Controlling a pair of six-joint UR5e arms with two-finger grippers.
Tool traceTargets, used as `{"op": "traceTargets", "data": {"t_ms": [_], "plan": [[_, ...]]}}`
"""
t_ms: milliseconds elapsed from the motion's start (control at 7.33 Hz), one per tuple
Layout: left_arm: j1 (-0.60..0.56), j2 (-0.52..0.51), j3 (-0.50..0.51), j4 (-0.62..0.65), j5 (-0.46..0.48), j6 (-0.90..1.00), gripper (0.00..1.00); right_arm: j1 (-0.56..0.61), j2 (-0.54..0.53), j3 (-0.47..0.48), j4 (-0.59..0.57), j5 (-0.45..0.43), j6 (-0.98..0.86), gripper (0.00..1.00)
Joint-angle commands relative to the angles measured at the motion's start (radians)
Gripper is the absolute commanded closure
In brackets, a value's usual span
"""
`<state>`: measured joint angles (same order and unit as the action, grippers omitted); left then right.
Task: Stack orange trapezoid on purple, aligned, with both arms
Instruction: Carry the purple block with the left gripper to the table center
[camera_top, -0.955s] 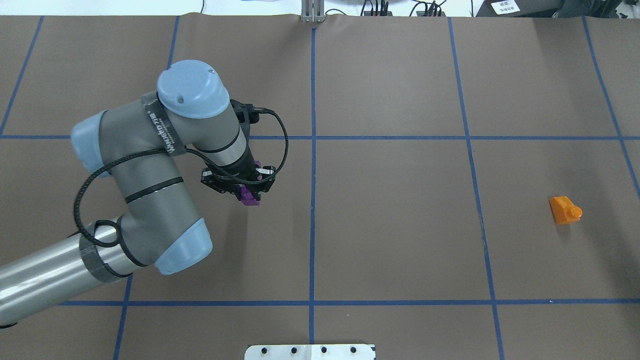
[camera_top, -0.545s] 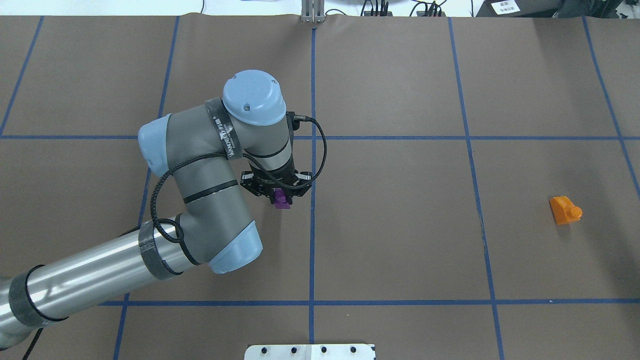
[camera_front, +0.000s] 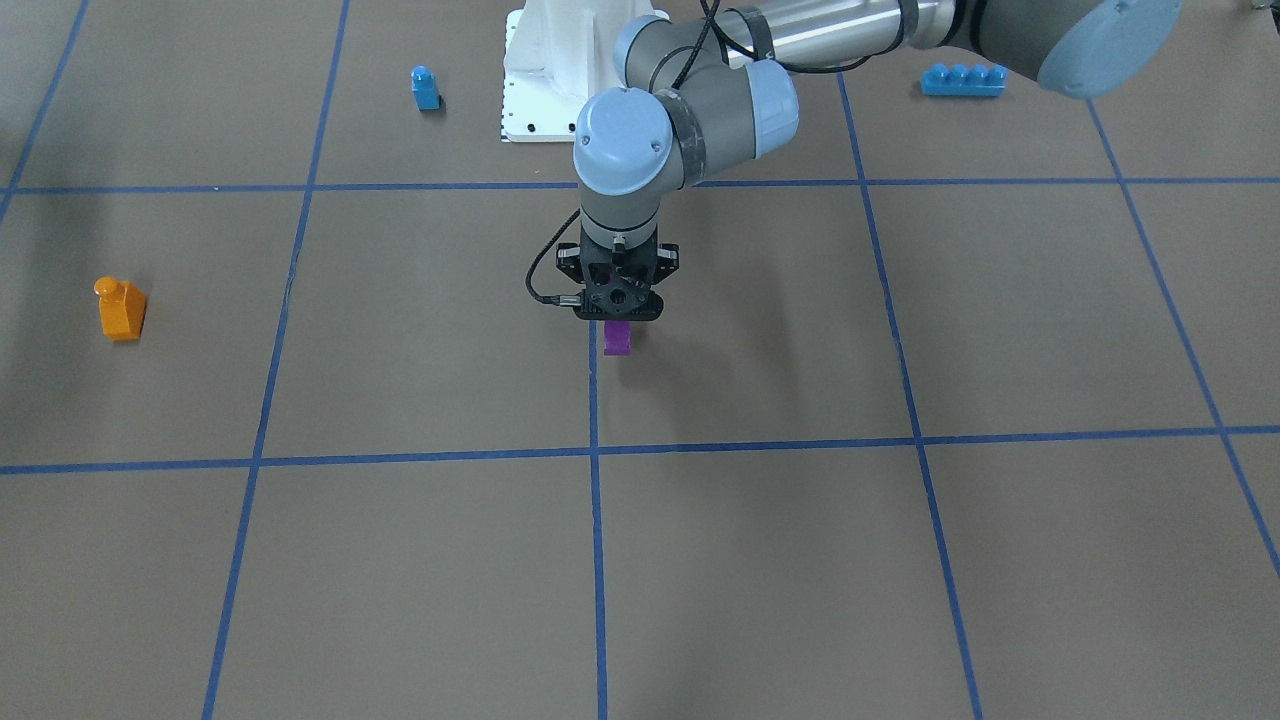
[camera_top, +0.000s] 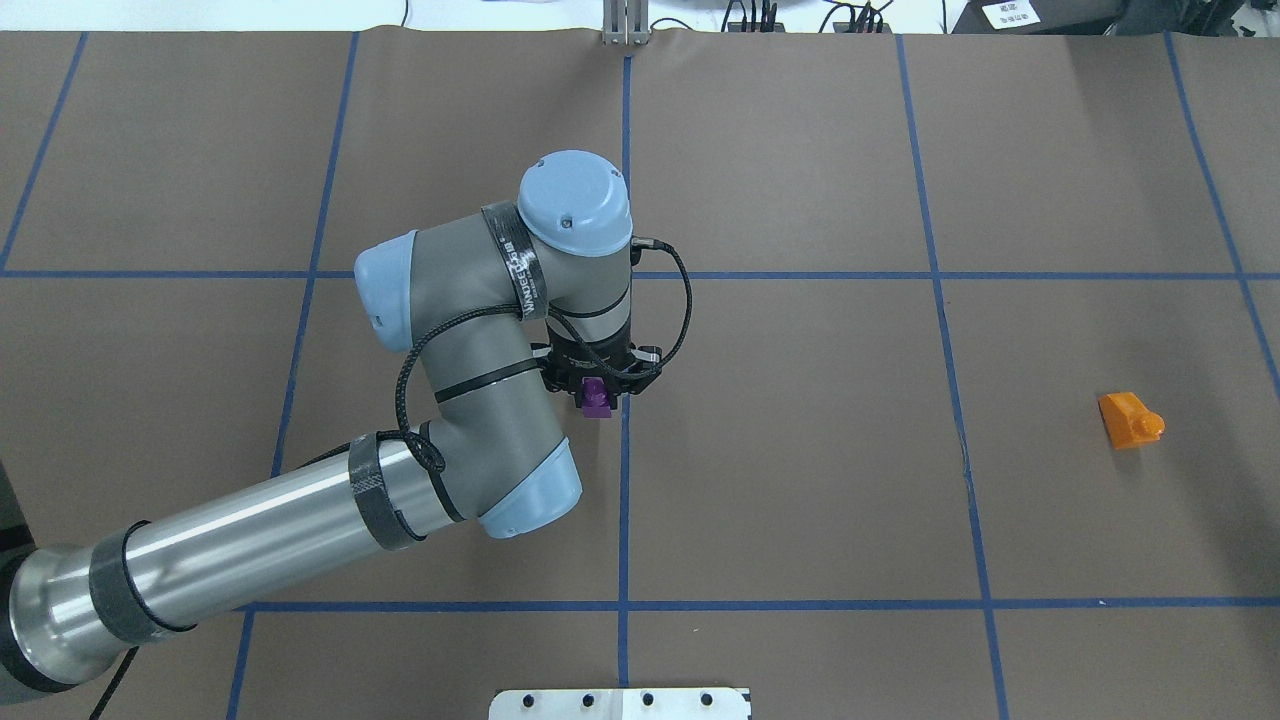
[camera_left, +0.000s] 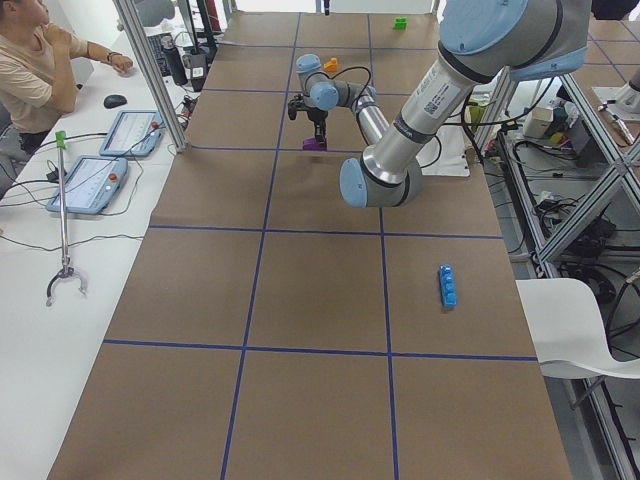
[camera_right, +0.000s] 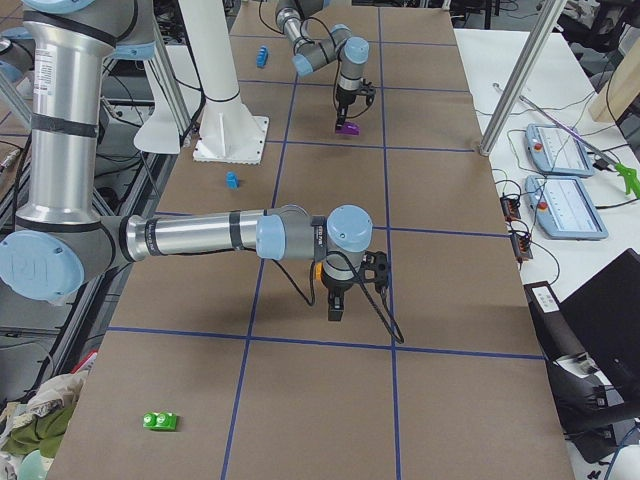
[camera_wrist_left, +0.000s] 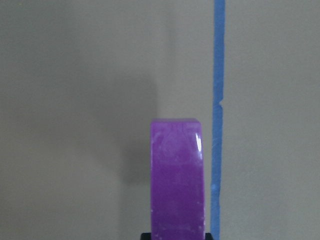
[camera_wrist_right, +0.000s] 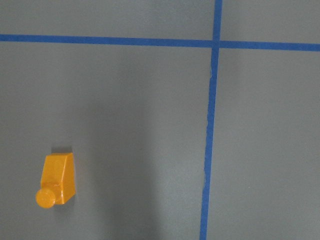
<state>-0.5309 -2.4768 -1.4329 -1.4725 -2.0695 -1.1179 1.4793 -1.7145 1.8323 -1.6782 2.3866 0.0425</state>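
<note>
My left gripper (camera_top: 597, 388) is shut on the purple block (camera_top: 597, 397) and holds it low over the table, just left of the centre blue tape line. It also shows in the front view (camera_front: 617, 338) and the left wrist view (camera_wrist_left: 177, 175). I cannot tell whether the block touches the table. The orange trapezoid (camera_top: 1130, 419) lies alone far to the right, its stud sideways; it also shows in the right wrist view (camera_wrist_right: 56, 180). My right gripper (camera_right: 335, 308) hangs pointing down near the table's right end, seen only in the right side view; I cannot tell its state.
A small blue single-stud block (camera_front: 425, 88) and a long blue brick (camera_front: 962, 79) lie near the white base pedestal (camera_front: 545, 70). A green block (camera_right: 160, 421) lies at the table's right end. A person (camera_left: 40, 60) sits beside the table.
My left arm has swung to the right with the purple block, from the left cell up to the centre tape line. The orange trapezoid has not moved.
</note>
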Motion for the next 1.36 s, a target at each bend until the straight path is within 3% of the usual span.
{"op": "traceTargets", "data": {"t_ms": [0,1227], "plan": [[0.021,-0.033,0.069,-0.038,0.0,-0.026,1.0,-0.002,0.0,-0.002,0.0,0.0,-0.001,0.0],[0.041,-0.053,0.112,-0.058,0.0,-0.06,1.0,-0.008,0.001,-0.004,0.0,0.0,0.0,0.0]]}}
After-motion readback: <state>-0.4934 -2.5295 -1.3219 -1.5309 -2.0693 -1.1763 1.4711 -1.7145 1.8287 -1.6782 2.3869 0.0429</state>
